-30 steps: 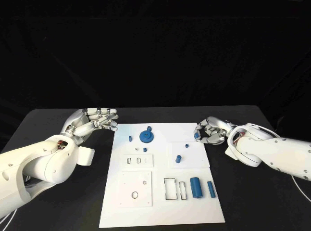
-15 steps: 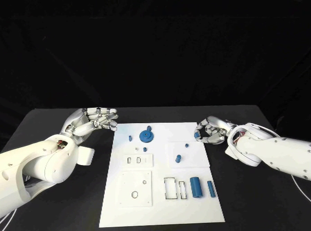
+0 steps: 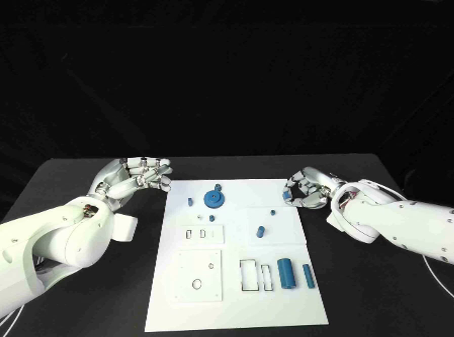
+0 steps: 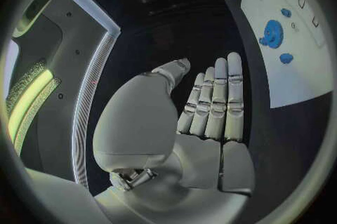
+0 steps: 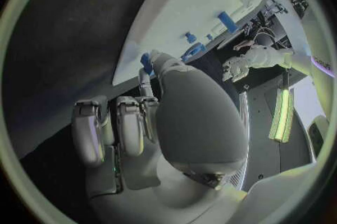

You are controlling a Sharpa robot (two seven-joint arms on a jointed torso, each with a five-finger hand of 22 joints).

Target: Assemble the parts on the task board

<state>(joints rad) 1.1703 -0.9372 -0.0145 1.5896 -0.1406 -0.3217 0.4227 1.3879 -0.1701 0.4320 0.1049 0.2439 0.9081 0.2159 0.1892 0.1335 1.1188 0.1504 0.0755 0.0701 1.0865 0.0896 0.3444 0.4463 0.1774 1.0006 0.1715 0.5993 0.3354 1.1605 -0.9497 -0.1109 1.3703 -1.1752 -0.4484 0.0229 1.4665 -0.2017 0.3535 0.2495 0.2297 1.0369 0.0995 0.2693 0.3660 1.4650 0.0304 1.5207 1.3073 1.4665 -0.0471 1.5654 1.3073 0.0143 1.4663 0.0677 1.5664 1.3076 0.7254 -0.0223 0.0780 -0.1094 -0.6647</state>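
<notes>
The black table (image 3: 85,309) carried the white task board (image 3: 237,309) at its centre. The left hand (image 3: 137,177) hovered just beside the board's far left corner, fingers extended side by side, holding nothing. The right hand (image 3: 308,189) sat at the far right edge, pinching a small blue part (image 3: 288,196). A blue gear (image 3: 215,200), a cylinder (image 3: 285,272) and a bar (image 3: 309,276) lay on the board.
</notes>
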